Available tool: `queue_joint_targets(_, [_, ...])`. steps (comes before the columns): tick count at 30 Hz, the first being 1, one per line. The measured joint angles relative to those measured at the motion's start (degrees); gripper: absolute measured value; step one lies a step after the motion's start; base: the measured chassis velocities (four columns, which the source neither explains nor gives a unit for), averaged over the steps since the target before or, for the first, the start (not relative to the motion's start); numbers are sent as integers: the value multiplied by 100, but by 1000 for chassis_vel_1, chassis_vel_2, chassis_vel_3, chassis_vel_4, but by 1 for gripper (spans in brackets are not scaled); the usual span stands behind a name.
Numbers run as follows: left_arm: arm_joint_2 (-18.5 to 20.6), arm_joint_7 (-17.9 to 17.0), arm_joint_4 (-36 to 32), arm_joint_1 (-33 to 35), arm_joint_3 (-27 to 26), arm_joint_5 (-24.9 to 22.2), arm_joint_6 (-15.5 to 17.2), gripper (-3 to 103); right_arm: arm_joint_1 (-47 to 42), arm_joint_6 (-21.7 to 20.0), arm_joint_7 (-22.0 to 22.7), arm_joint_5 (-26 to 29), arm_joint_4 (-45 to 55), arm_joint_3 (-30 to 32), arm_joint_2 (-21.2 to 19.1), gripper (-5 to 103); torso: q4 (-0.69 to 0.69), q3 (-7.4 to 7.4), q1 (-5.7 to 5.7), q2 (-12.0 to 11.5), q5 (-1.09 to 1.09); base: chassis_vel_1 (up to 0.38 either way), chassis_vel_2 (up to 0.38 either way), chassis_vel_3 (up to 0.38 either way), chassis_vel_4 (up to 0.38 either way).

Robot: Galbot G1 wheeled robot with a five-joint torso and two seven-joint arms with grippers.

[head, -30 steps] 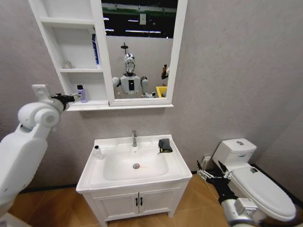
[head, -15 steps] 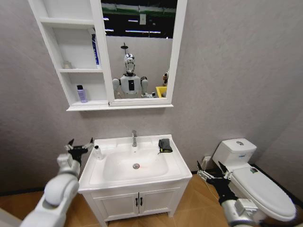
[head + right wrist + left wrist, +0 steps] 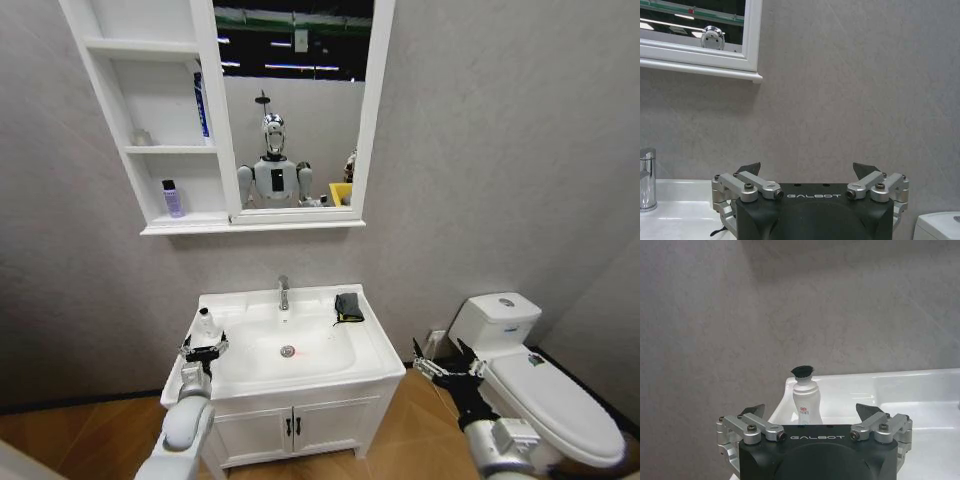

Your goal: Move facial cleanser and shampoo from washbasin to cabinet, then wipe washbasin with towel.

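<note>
A white bottle with a black cap [image 3: 205,322] [image 3: 806,399] stands on the left rim of the washbasin [image 3: 300,380]. My left gripper [image 3: 204,347] [image 3: 810,411] is open just in front of it, with the bottle centred between the jaws and untouched. A small purple bottle [image 3: 173,198] stands on the bottom shelf of the cabinet [image 3: 152,150]. I cannot tell which bottle is the cleanser and which the shampoo. The dark towel [image 3: 348,306] lies on the basin's back right corner. My right gripper [image 3: 445,366] [image 3: 807,170] hangs open and empty, low at the right.
The chrome tap [image 3: 283,292] [image 3: 646,177] rises behind the bowl. A blue tube [image 3: 202,105] leans in the cabinet's middle shelf beside the mirror [image 3: 295,110]. A white toilet [image 3: 540,385] stands to the right, close to my right arm. Below is the two-door vanity [image 3: 292,428].
My left arm has come down from the cabinet's bottom shelf, leaving the purple bottle there, to the basin's left rim facing the white bottle. The right arm has stayed put.
</note>
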Motion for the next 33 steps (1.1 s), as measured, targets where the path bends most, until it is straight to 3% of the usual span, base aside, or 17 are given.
queue_joint_targets(10, [-23,-217,1146,-1140,168,-86,168,100,-13,37,0,-3,-77,5,31,100,0,0,0,0,0,0,0,0,0])
queue_joint_targets(17, [-108,-181,1864,-1544,111,-59,166,100,21,51,0,22,-149,47,10,100,1,0,0,0,0,0,0,0,0])
queue_joint_targets(27, [-186,-117,2371,-1858,89,-18,113,101,4,101,0,56,-225,88,9,100,1,-1,0,0,0,0,0,0,0])
queue_joint_targets(32, [-274,-85,2647,-2015,60,103,32,81,-33,128,2,93,-231,138,9,100,0,-1,-1,0,0,0,0,0,0])
queue_joint_targets(33, [-274,-85,2647,-2015,60,103,32,81,-33,128,2,93,-231,138,9,100,0,-1,-1,0,0,0,0,0,0])
